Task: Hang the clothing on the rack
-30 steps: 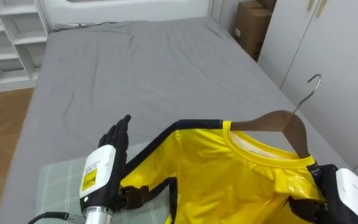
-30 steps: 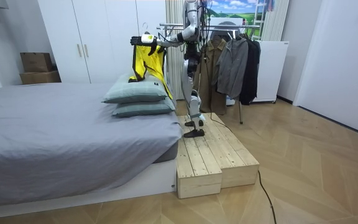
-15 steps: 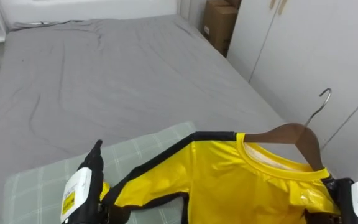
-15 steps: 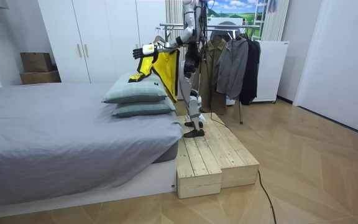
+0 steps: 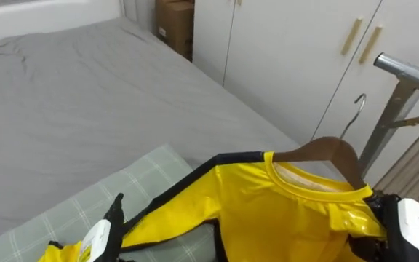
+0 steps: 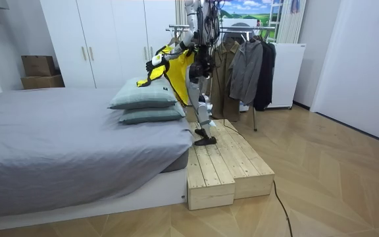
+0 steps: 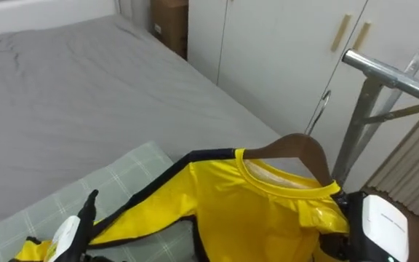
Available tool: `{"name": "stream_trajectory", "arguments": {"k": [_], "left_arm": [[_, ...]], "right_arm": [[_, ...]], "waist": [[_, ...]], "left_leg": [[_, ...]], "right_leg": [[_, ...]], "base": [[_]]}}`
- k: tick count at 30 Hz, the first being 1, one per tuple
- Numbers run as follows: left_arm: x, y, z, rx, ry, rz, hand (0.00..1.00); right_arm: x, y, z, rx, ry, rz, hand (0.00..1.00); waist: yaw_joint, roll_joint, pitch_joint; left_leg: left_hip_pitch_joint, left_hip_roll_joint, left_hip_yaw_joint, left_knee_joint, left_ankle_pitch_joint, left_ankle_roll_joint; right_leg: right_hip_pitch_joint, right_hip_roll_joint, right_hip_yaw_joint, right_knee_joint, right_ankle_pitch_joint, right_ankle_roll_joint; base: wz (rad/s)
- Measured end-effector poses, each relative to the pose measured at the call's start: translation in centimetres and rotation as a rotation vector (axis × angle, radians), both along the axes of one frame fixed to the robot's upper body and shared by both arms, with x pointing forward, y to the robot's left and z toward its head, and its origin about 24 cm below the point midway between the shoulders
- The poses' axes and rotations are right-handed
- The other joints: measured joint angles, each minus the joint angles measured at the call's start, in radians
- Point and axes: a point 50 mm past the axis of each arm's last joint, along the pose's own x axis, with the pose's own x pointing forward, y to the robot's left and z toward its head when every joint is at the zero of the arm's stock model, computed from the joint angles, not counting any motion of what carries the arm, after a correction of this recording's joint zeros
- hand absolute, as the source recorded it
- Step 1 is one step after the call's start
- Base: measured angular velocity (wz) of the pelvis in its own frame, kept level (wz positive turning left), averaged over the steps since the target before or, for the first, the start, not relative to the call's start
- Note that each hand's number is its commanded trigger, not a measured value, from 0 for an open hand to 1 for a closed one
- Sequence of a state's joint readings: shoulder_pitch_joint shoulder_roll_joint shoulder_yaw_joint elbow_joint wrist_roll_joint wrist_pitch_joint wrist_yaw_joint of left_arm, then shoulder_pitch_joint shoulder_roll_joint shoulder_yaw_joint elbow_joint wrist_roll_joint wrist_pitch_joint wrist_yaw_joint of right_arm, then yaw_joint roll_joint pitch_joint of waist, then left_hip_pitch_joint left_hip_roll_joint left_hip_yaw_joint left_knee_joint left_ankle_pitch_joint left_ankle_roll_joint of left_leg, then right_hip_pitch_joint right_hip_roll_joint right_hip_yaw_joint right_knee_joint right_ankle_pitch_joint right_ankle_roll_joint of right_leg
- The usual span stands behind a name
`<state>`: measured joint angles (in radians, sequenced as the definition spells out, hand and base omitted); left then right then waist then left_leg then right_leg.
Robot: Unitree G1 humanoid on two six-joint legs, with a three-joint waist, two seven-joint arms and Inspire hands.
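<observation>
Hanger (image 5: 327,150) with the yellow shirt (image 5: 282,215) sits lower right of frame, right hand (image 5: 409,222) clenched on its shoulder end so the hook (image 5: 356,109) aims toward the rail (image 5: 406,70) at upper right, while the straight-fingered left hand (image 5: 99,236) lifts a sleeve (image 5: 173,217), probably to keep it untangled.

Yellow shirt (image 5: 282,211) with black trim; brown wooden hanger (image 5: 327,150); pale green checked pillow (image 5: 133,182); plain grey bedcover (image 5: 71,94); white wardrobe doors (image 5: 282,58), beige handles (image 5: 352,35).
</observation>
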<state>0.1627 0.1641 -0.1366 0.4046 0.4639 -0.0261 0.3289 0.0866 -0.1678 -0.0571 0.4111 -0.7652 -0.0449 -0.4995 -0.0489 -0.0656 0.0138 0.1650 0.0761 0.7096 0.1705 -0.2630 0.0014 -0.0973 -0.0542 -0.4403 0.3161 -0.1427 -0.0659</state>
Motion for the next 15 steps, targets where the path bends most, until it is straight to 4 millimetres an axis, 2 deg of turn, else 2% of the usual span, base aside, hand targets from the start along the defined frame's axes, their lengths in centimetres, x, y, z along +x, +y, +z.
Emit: {"name": "stream_trajectory", "arguments": {"k": [4,7,8,9,10,11,12,13,14,15], "left_arm": [[-0.1,-0.3,-0.2,-0.016,0.032,-0.017,0.0],[-0.1,-0.7,-0.4,-0.034,0.048,-0.032,0.0],[-0.1,-0.8,-0.4,-0.035,0.053,-0.038,0.0],[-0.1,-1.0,-0.5,-0.039,0.056,-0.043,0.0],[-0.1,-1.0,-0.5,-0.04,0.057,-0.045,0.0],[-0.2,-1.1,-0.7,-0.039,0.068,-0.049,0.0],[-0.3,-1.3,-0.8,-0.043,0.076,-0.047,0.0],[-0.4,-1.4,-0.9,-0.045,0.079,-0.046,0.0],[-0.4,-1.7,-1.0,-0.058,0.08,-0.047,0.0],[-0.4,-2.2,-1.0,-0.067,0.078,-0.057,0.0]], "right_arm": [[0.7,0.4,1.1,-0.031,-0.047,0.034,1.0],[1.5,1.1,2.7,-0.035,-0.127,0.076,1.0],[1.9,1.5,3.2,-0.031,-0.156,0.1,1.0],[2.1,1.7,3.6,-0.029,-0.18,0.115,1.0],[2.2,1.8,3.8,-0.032,-0.188,0.122,1.0],[2.3,2.1,3.9,-0.049,-0.193,0.144,1.0],[2.5,2.4,4.1,-0.084,-0.196,0.169,1.0],[2.6,2.6,4.2,-0.104,-0.196,0.183,1.0],[2.9,2.8,4.4,-0.142,-0.199,0.207,1.0],[3.0,3.0,4.5,-0.163,-0.204,0.219,1.0]], "waist": [[-0.003,0.002,0.0014],[-0.022,0.005,0.0036],[-0.033,0.005,0.0045],[-0.032,0.004,0.0041],[-0.031,0.0,0.0054],[-0.031,-0.006,0.0047],[-0.027,-0.005,0.0051],[-0.025,-0.006,0.0049],[-0.02,-0.009,0.0065],[-0.024,-0.015,0.0086]], "left_leg": [[-0.008,0.009,0.031,0.035,-0.02,-0.005],[-0.015,0.043,0.058,0.11,-0.059,-0.015],[-0.015,0.062,0.07,0.155,-0.08,-0.024],[-0.017,0.083,0.081,0.216,-0.099,-0.031],[-0.021,0.095,0.077,0.258,-0.103,-0.033],[-0.043,0.118,0.037,0.369,-0.098,-0.031],[-0.079,0.143,-0.034,0.482,-0.071,-0.026],[-0.1,0.147,-0.067,0.529,-0.051,-0.024],[-0.13,0.135,-0.132,0.556,-0.043,-0.021],[-0.157,0.117,-0.206,0.531,-0.046,-0.019]], "right_leg": [[-0.03,-0.001,0.024,0.035,-0.012,-0.019],[-0.041,0.006,0.029,0.06,-0.031,-0.035],[-0.041,0.01,0.035,0.077,-0.049,-0.035],[-0.042,0.015,0.06,0.096,-0.072,-0.026],[-0.043,0.016,0.077,0.106,-0.084,-0.024],[-0.043,0.024,0.121,0.121,-0.095,-0.027],[-0.04,0.03,0.156,0.132,-0.099,-0.034],[-0.037,0.031,0.177,0.138,-0.099,-0.037],[-0.035,0.034,0.231,0.148,-0.1,-0.038],[-0.038,0.042,0.28,0.147,-0.099,-0.035]], "base": [[-0.26],[-0.28],[-0.46],[-0.51],[-0.68],[-0.83],[-0.92],[-1.08],[-1.06],[-1.09]]}}
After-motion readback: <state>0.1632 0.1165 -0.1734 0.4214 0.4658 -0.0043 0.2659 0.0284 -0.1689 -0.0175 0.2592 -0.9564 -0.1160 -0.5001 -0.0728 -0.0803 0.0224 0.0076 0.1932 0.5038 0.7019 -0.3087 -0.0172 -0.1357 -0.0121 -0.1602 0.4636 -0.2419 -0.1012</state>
